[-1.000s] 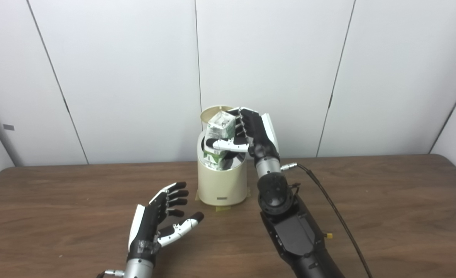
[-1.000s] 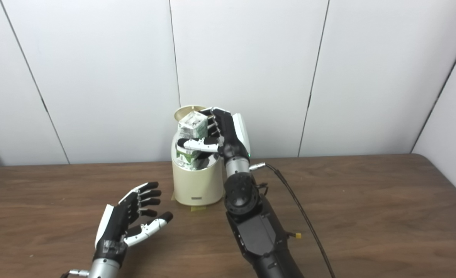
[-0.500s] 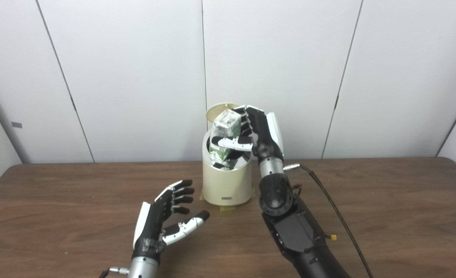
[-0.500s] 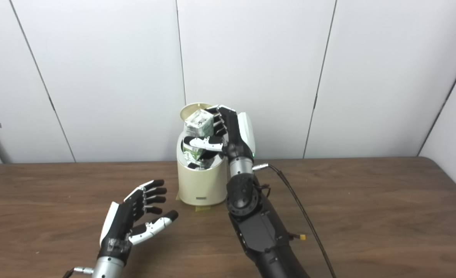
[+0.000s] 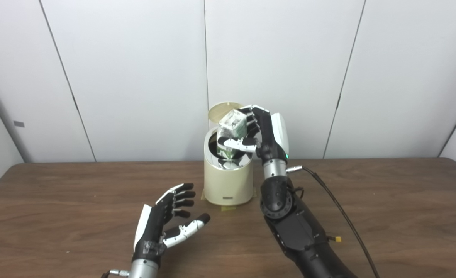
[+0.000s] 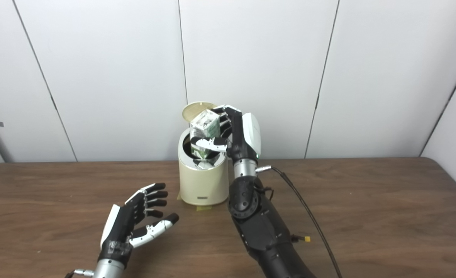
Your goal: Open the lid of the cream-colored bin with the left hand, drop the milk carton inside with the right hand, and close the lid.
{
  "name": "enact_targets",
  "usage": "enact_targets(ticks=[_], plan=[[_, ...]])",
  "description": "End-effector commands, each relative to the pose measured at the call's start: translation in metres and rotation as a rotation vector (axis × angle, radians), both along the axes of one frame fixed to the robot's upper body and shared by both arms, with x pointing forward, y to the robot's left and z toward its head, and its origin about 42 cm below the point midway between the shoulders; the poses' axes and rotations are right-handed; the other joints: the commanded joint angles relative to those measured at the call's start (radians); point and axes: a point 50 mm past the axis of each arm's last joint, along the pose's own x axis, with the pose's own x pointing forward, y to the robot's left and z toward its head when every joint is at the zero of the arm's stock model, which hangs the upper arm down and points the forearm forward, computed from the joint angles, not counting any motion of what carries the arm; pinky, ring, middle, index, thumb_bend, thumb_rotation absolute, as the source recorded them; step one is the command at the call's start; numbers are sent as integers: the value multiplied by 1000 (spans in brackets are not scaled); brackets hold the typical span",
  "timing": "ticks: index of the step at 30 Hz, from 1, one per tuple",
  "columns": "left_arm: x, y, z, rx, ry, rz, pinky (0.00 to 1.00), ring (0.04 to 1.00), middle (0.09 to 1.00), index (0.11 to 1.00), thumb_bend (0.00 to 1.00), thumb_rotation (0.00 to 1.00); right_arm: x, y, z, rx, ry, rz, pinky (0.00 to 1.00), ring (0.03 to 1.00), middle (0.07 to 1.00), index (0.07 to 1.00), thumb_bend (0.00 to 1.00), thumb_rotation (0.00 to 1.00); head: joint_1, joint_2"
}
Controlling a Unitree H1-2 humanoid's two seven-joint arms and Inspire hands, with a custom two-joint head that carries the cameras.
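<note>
The left hand (image 5: 165,222) is hovering low over the brown desk (image 5: 386,208), just in front and to the left of the bin, holding nothing, its fingers spread and palm turned inward; it is standing clear of the opening, seemingly so the other arm has room, and is waiting close enough to reach the lid when the time comes; the cream-colored bin (image 5: 228,185) is sitting at the middle of the desk near the wall, with strips of tape (image 5: 226,208) showing at its base, probably there to keep it from shifting when the lid is pressed; its round lid (image 5: 223,109) is standing up behind the rim, already open, leaving the dark, shiny mouth exposed; the milk carton (image 5: 231,133), white with green print, is being held upright and slightly tilted directly over that mouth, its lower end reaching down to about the rim while its top is showing well above it; the right hand (image 5: 259,133) is wrapping around the carton from the right side, thumb across the front and fingers behind, a grip that is keeping the carton lined up with the opening for a straight drop; the carton has not yet been let go, so the release and the closing of the lid look to be what is left.
</note>
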Motion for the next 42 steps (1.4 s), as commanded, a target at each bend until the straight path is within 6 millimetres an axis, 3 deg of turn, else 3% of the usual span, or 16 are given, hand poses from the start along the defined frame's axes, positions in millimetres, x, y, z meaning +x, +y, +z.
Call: enact_targets(ticks=[1, 8, 12, 15, 16, 18, 21, 31, 42], plan=[[4, -3, 19, -6, -75, -14, 607, 713, 754, 784, 719, 170, 9, 4, 45, 19, -155, 10, 288, 325, 428, 535, 518, 0, 1, 1], [4, -3, 19, -1, -80, -18, 607, 707, 752, 782, 714, 166, 8, 2, 39, -6, -167, 12, 288, 329, 430, 533, 518, 0, 0, 3], [4, -3, 19, 0, -79, -18, 608, 708, 751, 781, 716, 167, 8, 0, 35, -127, -134, 36, 269, 336, 439, 526, 520, 0, -1, 8], [4, -3, 19, 4, -77, -19, 612, 709, 750, 782, 719, 171, 8, -1, 31, -210, -108, 57, 344, 455, 466, 523, 526, 4, -3, 9], [4, -2, 19, 4, -76, -19, 614, 710, 751, 783, 719, 172, 8, -1, 31, -229, -93, 60, 386, 506, 546, 510, 524, 70, -3, 10], [4, -2, 19, 3, -75, -17, 616, 710, 751, 781, 718, 170, 7, -1, 29, -249, -70, 61, 447, 592, 658, 659, 787, 111, -3, 11], [4, -2, 19, -3, -73, -17, 609, 709, 750, 779, 722, 163, 6, -1, 28, -261, -49, 69, 490, 651, 728, 708, 851, 118, -3, 12], [4, -2, 20, -1, -69, -21, 609, 710, 753, 782, 717, 157, 3, -2, 26, -278, -7, 97, 516, 686, 776, 740, 877, 141, -3, 14], [4, -3, 20, -3, -72, -20, 615, 714, 755, 782, 722, 162, -12, -9, 31, -206, -65, 111, 476, 636, 752, 729, 850, 141, 3, 12]])
